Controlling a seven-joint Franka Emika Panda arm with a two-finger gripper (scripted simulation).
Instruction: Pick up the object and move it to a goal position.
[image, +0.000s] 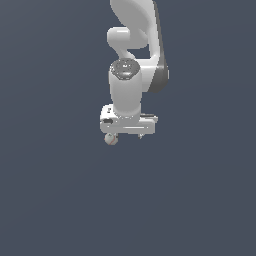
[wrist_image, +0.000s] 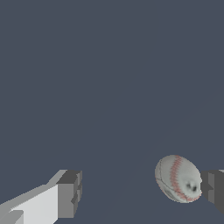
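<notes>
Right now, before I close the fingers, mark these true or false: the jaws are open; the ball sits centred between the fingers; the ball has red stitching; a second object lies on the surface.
1. The gripper has its jaws open. True.
2. The ball sits centred between the fingers. False: it lies right beside one finger, far from the other.
3. The ball has red stitching. True.
4. A second object lies on the surface. False: only the ball shows.

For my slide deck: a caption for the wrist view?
Open pincer straddling a small red-stitched ball, which sits beside one finger.
</notes>
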